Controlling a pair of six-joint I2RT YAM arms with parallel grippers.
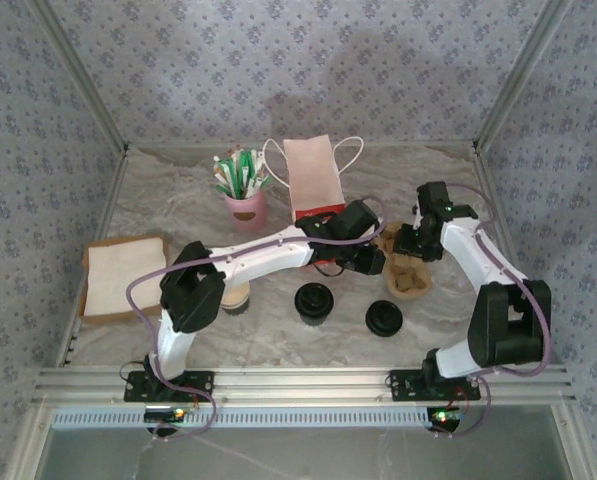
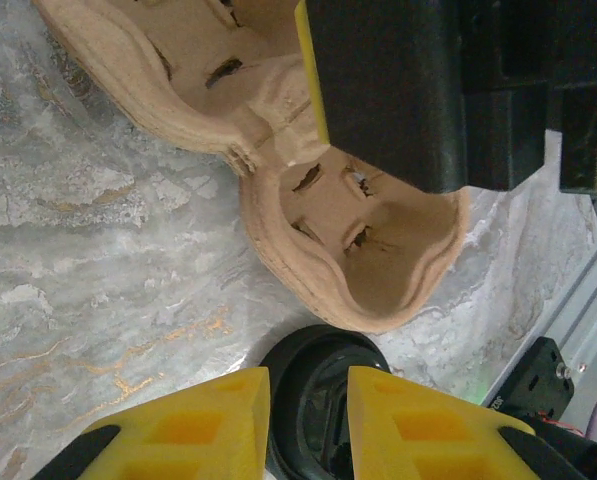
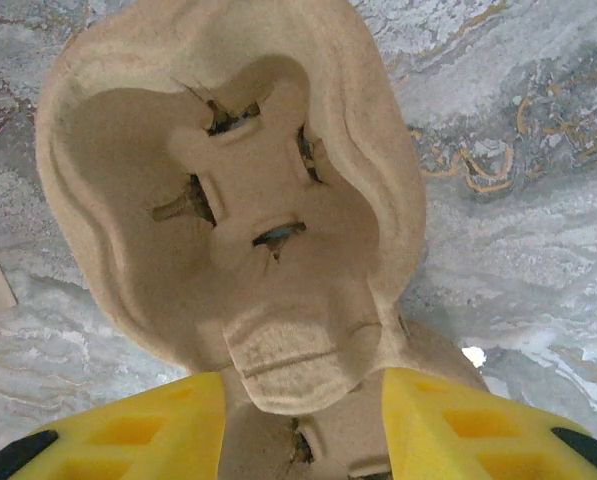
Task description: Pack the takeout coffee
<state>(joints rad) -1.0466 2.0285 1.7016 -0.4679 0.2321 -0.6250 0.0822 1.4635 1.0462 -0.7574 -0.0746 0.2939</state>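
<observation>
The takeout coffee [image 1: 236,298], a small round cup with a dark wall, sits on the table half hidden under my left arm's elbow. A brown pulp cup carrier [image 1: 409,276] lies right of centre. My right gripper [image 1: 410,246] stands over its far end. In the right wrist view the gripper [image 3: 303,385] is part open at the carrier's middle ridge [image 3: 300,350]. My left gripper [image 1: 366,258] hangs just left of the carrier. In the left wrist view the gripper [image 2: 308,385] is open by a narrow gap, above a black lid [image 2: 323,400], and holds nothing.
The red-and-white bag [image 1: 313,180] stands at the back centre beside a pink cup of sticks [image 1: 244,198]. Two black lids [image 1: 315,302] [image 1: 383,318] lie near the front. A pale square stack [image 1: 124,278] sits at the left edge. The metal rail [image 1: 298,383] runs along the front.
</observation>
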